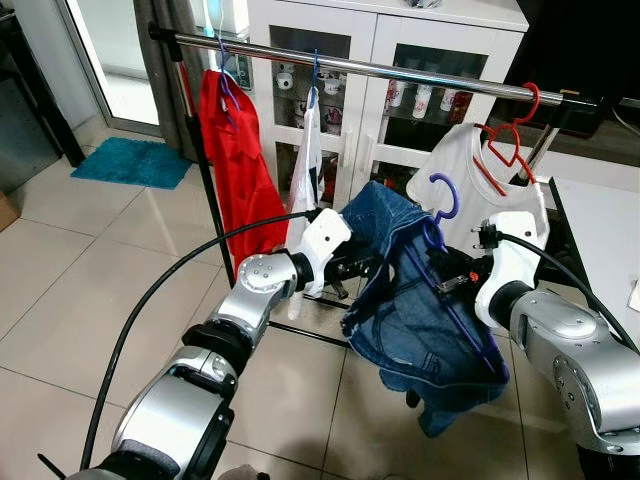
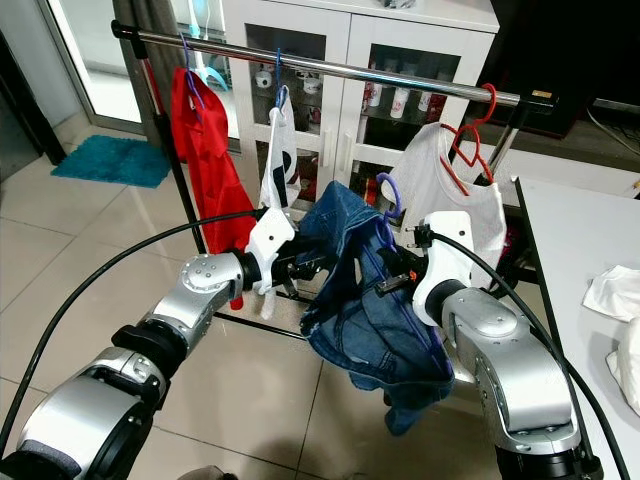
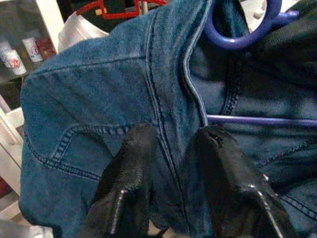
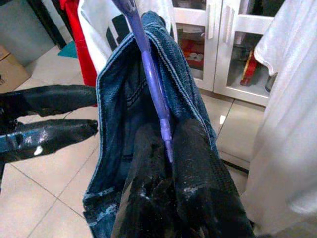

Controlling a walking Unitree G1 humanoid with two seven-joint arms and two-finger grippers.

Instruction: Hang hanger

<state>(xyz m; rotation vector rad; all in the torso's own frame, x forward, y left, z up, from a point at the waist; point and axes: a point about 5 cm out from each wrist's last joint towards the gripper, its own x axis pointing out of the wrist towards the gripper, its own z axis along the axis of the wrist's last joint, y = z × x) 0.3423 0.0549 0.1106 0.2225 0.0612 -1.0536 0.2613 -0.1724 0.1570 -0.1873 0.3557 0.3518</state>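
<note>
A blue rug (image 1: 135, 161) is lying on the tiled floor (image 1: 90, 270) at far left, with open tile stretching between it and the rack. A metal rail (image 1: 400, 72) is running across the top. On it, from the left, a red garment (image 1: 232, 160) is hanging by the left post, then a narrow white garment (image 1: 306, 170). A bare stretch of rail is running on from there to a red hanger (image 1: 510, 135) carrying a white T-shirt (image 1: 470, 185) near the rail's right end. A white cabinet (image 1: 380, 90) with glass doors is standing behind the rail.

Below the bare stretch, the left pincer (image 3: 171, 148) is reaching in and holding its fingers open at the edge of the jeans (image 1: 420, 320), not gripping them yet. The jeans are draping over a purple hanger (image 1: 445, 195) whose hook is sitting below the rail, not yet on it. The right pincer (image 4: 166, 148) is closing its fingers on the purple hanger's bar, just beside the jeans' edge. A white surface (image 2: 580, 260) is lying at far right with crumpled white cloth (image 2: 618, 295) on it.
</note>
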